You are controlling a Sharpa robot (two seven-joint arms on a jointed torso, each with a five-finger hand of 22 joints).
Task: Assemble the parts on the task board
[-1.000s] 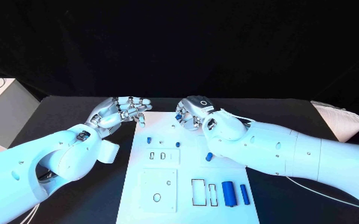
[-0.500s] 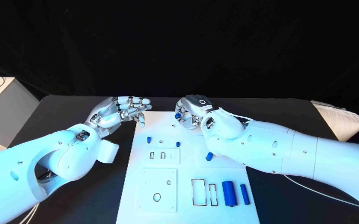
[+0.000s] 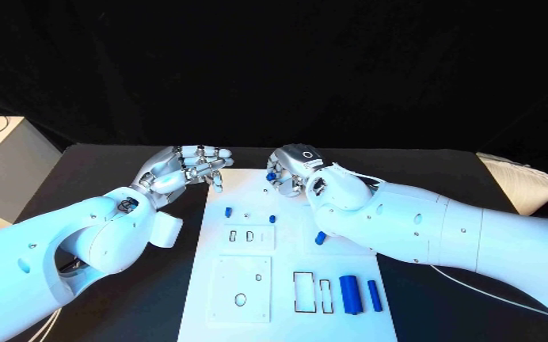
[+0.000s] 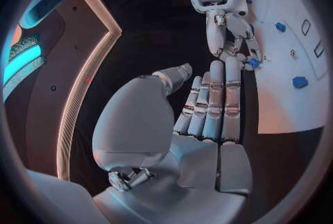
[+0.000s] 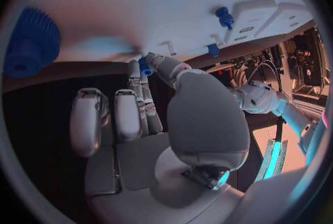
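The white task board lies in the middle of the black table. My right hand hovers over the board's far edge and pinches a small blue part between thumb and finger; the right wrist view shows that part at the fingertips. My left hand hangs beside the board's far left corner, holding nothing, its fingers side by side and the thumb apart. Small blue pegs stand on the board. Another blue piece lies mid-board. Two blue cylinders lie near the front right.
Rectangular and round slots are cut in the board. A blue gear sits on the board near my right hand. A white object lies at the table's right edge. Black table flanks the board.
Both hands have stayed almost where they were. The right hand still pinches the small blue part, and the parts on the board have not moved.
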